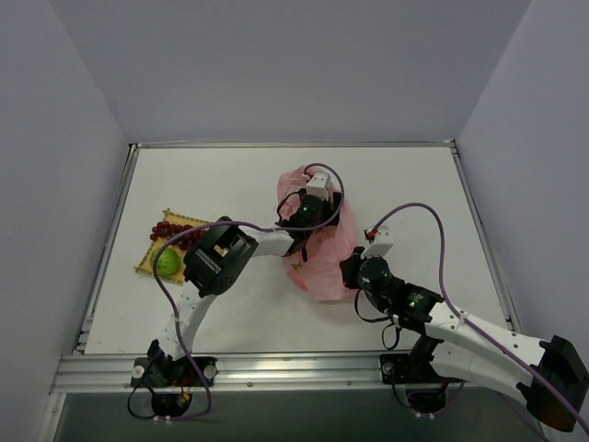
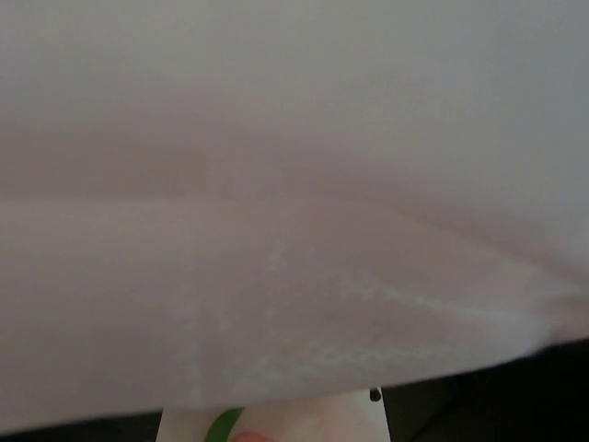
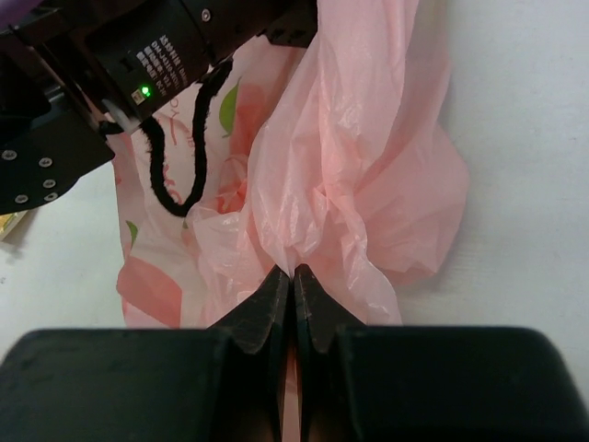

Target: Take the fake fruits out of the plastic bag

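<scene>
White table [image 1: 414, 184] between grey walls, with the pink bag [image 1: 322, 249] crumpled near its middle. The left arm [image 1: 267, 241] reaches across into the bag. The left claw is down in the plastic, and its own camera sees mostly blurred pink film, but the claw is still spread, not clenched. The right claw [image 3: 294, 276] is clenched on a fold at the bag's near edge, fingertips pressed together. Well to the left lies a yellow mat [image 1: 145, 265] with grapes [image 1: 175, 230] and a green apple [image 1: 168, 262] on it, outside the bag.
</scene>
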Motion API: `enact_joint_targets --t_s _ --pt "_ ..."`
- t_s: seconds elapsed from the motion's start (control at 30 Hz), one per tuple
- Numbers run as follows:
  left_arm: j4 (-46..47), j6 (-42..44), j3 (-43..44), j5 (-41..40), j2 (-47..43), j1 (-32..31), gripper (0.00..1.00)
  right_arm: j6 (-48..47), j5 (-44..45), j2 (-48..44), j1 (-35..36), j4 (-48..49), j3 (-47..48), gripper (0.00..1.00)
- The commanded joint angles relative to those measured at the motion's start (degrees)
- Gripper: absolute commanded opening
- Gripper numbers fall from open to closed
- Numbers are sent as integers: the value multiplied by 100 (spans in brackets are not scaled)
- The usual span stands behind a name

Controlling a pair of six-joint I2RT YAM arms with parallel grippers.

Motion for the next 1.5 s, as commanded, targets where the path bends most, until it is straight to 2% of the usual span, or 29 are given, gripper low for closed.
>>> enact_joint_targets --t_s 0.0,0.13,0.23,0.33,0.37,0.63,0.93,1.03,1.2,1.3,1.43,1.47 --pt "707 -166 353 -68 64 110 66 13 -225 38 -34 169 -103 0" --pt "980 -271 319 11 91 215 35 40 -217 -67 -95 108 -173 0" --pt "1076 -237 3 81 -154 250 24 31 -199 -155 -209 64 -191 0" --pt "1146 -149 -515 186 -637 250 20 13 -173 -111 -359 72 -182 0" --pt "1138 -140 -656 213 -769 250 14 13 -129 -102 -394 72 -165 0" --pt "296 -341 -1842 924 -2255 259 10 -189 100 82 -833 125 134 0" --pt "-750 -842 -2493 2022 -3503 268 6 -5 398 696 -966 722 275 0" --pt "-1233 -948 -2643 2532 -3846 259 6 74 373 977 -1202 810 511 0" --pt "-1656 -975 -3178 3061 -4899 224 4 58 460 1321 -1378 986 881 0" --pt "-2454 -808 -3425 2588 -6006 198 3 -39 382 1426 -1562 995 1057 0" --pt "-4439 -833 -3899 1052 -7667 233 3 -171 109 1366 -1730 1013 1119 0" --pt "-4782 -1034 -3979 169 -8340 250 3 -197 74 1357 -1739 1013 1127 0"
